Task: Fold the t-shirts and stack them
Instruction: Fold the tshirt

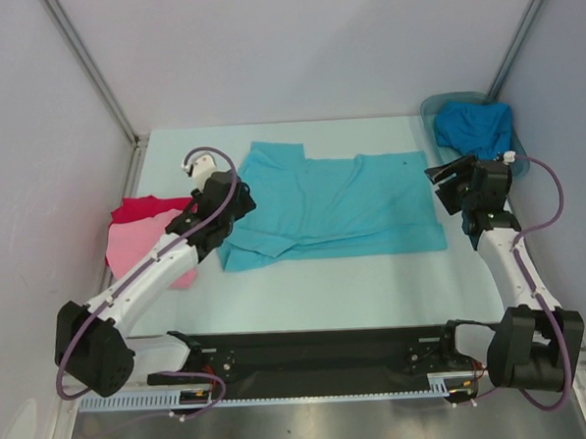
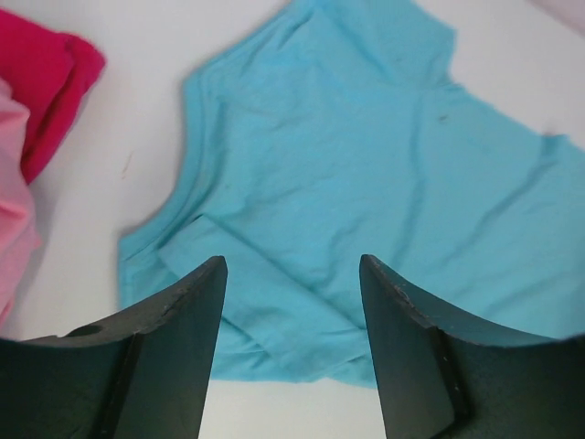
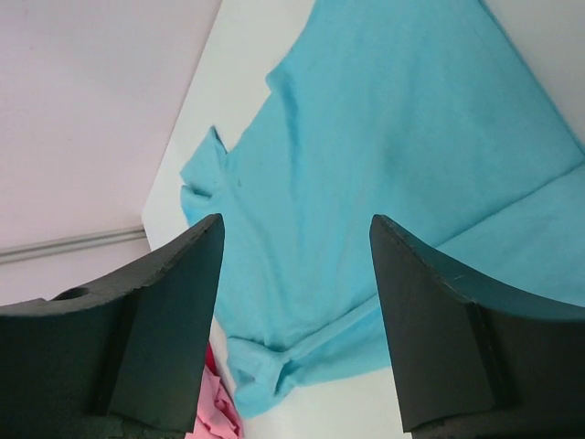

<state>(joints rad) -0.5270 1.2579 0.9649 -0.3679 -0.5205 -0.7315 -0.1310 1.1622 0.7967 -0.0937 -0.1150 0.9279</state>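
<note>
Turquoise t-shirt [image 1: 336, 202], spread on tabletop [image 1: 326, 287].
Left hand [image 2: 292, 265], right hand [image 3: 297, 224]: both spread apart, holding nothing, above its ends.

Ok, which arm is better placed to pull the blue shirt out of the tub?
Right. The right gripper, open, sits just beside the tub holding the blue shirt; the left gripper is across the turquoise shirt, near the pink shirt.

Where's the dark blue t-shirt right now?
In the top view, the deep blue cotton t-shirt sits in the grey translucent plastic tub at the far right corner, right of the turquoise t-shirt.
</note>
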